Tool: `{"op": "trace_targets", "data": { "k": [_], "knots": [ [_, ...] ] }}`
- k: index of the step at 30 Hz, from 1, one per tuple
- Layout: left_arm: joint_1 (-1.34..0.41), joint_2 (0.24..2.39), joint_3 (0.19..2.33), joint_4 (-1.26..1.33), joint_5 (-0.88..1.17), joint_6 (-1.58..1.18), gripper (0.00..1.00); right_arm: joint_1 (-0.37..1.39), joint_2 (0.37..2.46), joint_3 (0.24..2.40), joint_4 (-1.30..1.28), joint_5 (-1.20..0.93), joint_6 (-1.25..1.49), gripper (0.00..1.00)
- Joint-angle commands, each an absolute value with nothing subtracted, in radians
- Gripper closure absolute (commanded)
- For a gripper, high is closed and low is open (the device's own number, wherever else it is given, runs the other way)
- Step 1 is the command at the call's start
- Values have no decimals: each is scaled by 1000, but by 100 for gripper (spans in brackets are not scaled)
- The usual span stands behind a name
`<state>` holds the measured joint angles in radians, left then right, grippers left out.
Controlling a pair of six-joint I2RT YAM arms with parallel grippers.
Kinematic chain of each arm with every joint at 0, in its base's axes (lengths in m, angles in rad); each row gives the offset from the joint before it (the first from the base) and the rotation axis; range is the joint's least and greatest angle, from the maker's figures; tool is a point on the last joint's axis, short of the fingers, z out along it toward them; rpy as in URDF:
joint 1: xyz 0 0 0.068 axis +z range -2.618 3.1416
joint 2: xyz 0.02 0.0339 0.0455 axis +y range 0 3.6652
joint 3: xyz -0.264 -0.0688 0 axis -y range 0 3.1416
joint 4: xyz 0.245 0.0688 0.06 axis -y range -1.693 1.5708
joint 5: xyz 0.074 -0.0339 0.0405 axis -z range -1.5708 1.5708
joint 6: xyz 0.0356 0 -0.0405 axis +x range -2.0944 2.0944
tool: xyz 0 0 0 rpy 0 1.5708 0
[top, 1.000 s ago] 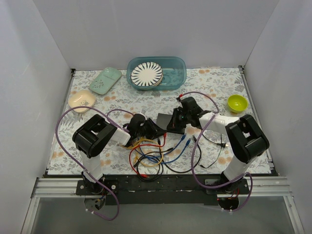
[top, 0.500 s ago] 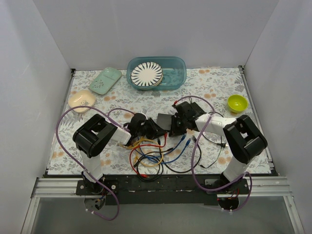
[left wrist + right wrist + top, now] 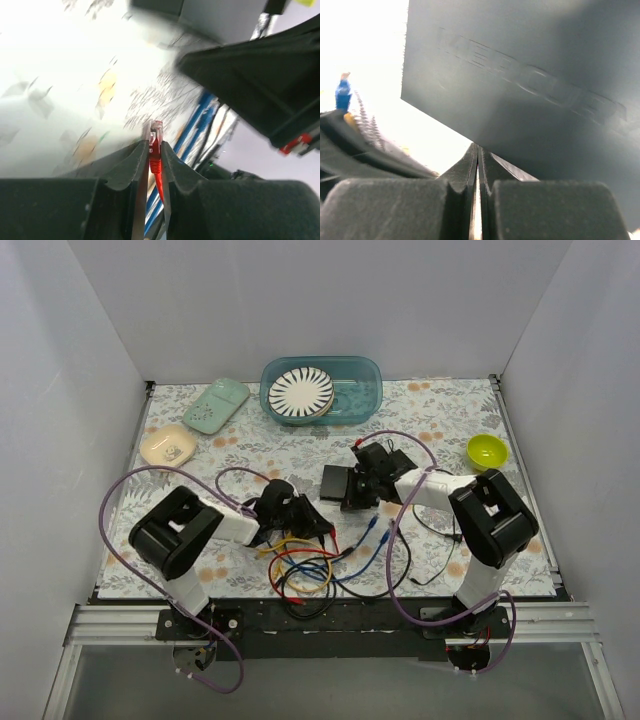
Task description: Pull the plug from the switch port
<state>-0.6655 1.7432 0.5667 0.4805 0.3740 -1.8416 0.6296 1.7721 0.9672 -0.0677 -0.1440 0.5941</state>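
Note:
The black switch [image 3: 338, 483] lies mid-table; its dark lid fills the right wrist view [image 3: 530, 80]. My right gripper [image 3: 360, 488] is shut, its tips [image 3: 478, 150] pressed against the switch's edge. My left gripper [image 3: 315, 524] sits near-left of the switch, apart from it, and is shut on a red cable's plug [image 3: 155, 145]. The plug's clear tip [image 3: 156, 129] sticks out past the fingertips, free of any port. Blue cables [image 3: 197, 122] run behind it.
A tangle of red, blue, yellow and black cables [image 3: 312, 562] lies at the near middle. A teal tub [image 3: 368, 375] with a striped plate stands at the back. A green bowl [image 3: 486, 451] is right; two soap dishes [image 3: 215, 405] are back left.
My left gripper has drawn back to the near left with the red plug, opening a gap to the switch. The right gripper has come down a little at the switch.

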Motion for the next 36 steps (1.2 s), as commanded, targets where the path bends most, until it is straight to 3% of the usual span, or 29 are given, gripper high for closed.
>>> {"op": "trace_targets", "data": {
  "k": [1,6,9,11,12,14,15,18,19,23,26,30,32,36],
  "knots": [
    [-658,1556,525,120,209,-1753,100,627,1660,927,-130,-35,563,96],
    [-632,1372,615,-192,16,-1718,100,627,1559,905,-176,-6,512,96],
    [-621,1333,621,-235,-35,-1698,99,627,1513,897,-158,-9,505,96],
    [-611,1313,617,-238,-41,-1710,78,627,1491,908,-141,-6,503,92],
    [-591,1302,618,-235,-40,-1723,63,626,1494,925,-152,-6,503,82],
    [-569,1276,633,-241,-43,-1743,52,612,1515,995,-195,44,499,71],
    [-551,1267,643,-251,-49,-1758,41,611,1522,1012,-231,55,496,66],
    [-522,1258,719,-348,-121,-1761,30,598,1520,1051,-271,89,486,64],
    [-515,1262,745,-391,-152,-1770,16,597,1502,1051,-276,97,483,65],
    [-489,1331,894,-598,-265,-1754,13,597,1415,1011,-319,176,485,78],
    [-494,1303,925,-592,-224,-1672,17,595,1284,948,-330,236,494,80],
    [-506,1200,913,-329,-20,-1608,22,594,1115,885,-334,348,523,83],
    [-526,1242,929,-226,183,-1592,22,591,1063,893,-382,412,532,85],
    [-725,1458,1058,-147,281,-1566,24,586,1009,910,-425,462,552,86]
  ]
}}
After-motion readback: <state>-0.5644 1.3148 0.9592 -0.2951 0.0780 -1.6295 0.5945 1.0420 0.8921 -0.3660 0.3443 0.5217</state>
